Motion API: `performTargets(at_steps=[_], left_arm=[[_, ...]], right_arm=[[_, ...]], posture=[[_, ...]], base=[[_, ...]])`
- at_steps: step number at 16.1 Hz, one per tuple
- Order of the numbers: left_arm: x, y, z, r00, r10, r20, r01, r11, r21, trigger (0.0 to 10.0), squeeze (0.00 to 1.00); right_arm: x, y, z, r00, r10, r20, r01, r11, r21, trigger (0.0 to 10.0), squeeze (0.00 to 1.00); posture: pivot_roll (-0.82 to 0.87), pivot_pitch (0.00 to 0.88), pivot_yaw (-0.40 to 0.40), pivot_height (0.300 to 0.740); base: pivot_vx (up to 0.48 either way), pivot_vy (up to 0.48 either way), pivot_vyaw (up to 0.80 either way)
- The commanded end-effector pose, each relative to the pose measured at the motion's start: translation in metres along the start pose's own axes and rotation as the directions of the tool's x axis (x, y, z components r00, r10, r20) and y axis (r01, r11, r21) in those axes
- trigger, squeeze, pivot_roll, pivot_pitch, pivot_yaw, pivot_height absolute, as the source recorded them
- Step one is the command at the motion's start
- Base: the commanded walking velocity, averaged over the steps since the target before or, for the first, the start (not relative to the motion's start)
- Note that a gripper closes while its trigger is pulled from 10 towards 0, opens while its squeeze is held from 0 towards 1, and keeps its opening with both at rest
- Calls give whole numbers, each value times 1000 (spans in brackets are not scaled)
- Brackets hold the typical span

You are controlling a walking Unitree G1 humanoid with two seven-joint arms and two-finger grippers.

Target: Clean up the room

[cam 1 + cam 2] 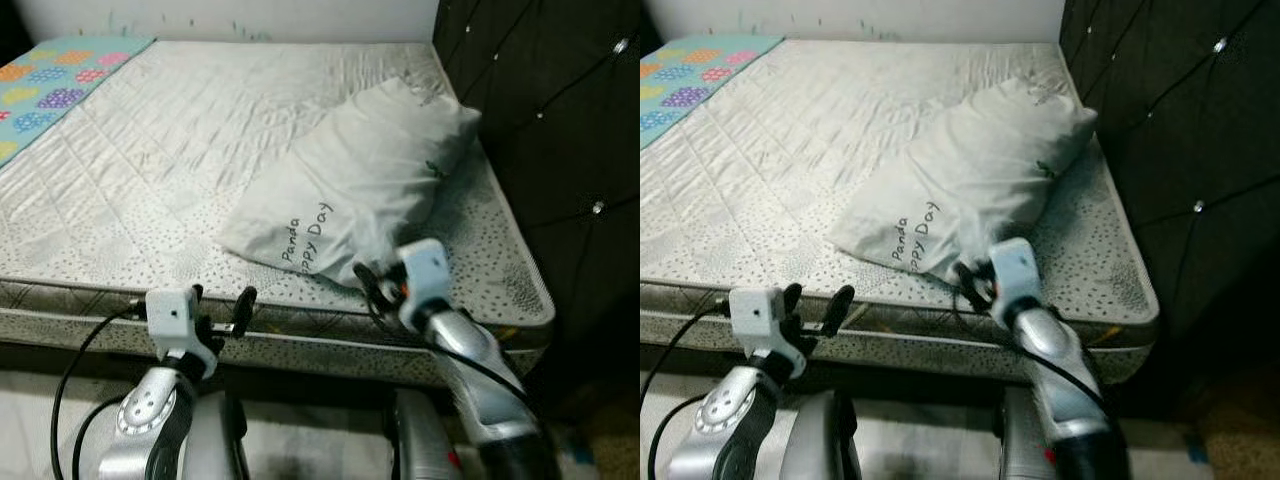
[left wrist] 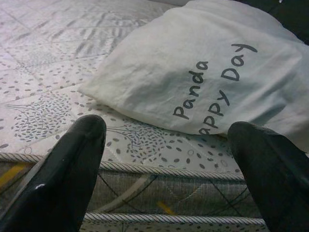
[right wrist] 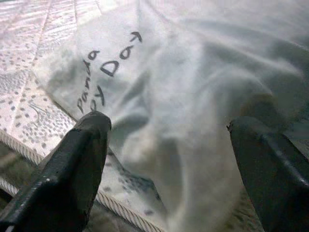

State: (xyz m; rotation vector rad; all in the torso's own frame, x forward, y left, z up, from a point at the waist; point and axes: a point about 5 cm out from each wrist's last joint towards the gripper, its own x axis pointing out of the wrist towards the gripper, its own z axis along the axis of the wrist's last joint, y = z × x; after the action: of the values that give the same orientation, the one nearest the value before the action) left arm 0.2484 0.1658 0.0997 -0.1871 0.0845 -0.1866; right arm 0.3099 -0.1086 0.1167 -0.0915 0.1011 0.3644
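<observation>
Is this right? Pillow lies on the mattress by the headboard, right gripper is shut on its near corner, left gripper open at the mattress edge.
One error: the right gripper is not shut on the pillow. The right wrist view shows its fingers spread wide, with the pillow's near corner between them. The rest holds: pillow on the mattress by the headboard, left gripper open at the mattress edge.

Bare mattress (image 1: 180,150), dark tufted headboard (image 1: 560,120)

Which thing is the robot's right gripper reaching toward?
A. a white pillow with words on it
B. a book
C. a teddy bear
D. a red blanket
A: the right gripper, fingers open, sits at the near corner of the white pillow printed "Panda" and "Day", lying on the mattress.
</observation>
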Motion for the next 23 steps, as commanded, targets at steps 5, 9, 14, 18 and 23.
performTargets(at_steps=[5,9,14,18,23], left_arm=[[-3,-2,-4,999,-10,-36,10,1000,-4,10000,0],[-5,-6,-5,999,-18,-45,17,1000,-8,10000,0],[-9,-3,-6,999,7,-52,-7,1000,-4,10000,0],[-7,-3,-5,999,10,-49,-10,1000,2,10000,0],[-7,-6,-5,998,-7,-56,7,1000,-5,10000,0]], right_arm=[[13,18,-1,999,-43,-14,44,998,43,10000,0],[24,22,10,987,-155,32,152,986,64,10000,0],[24,-5,24,946,-302,118,307,951,-32,10000,0],[21,-20,27,933,-330,143,339,940,-39,10000,0],[27,9,9,970,-234,61,235,972,-9,10000,0]], posture=[[-87,162,43,531],[-71,171,44,531],[-74,176,43,531],[-71,170,44,531],[-66,174,43,531]], base=[[0,0,0],[0,0,0],[0,0,0],[0,0,0],[0,0,0]])
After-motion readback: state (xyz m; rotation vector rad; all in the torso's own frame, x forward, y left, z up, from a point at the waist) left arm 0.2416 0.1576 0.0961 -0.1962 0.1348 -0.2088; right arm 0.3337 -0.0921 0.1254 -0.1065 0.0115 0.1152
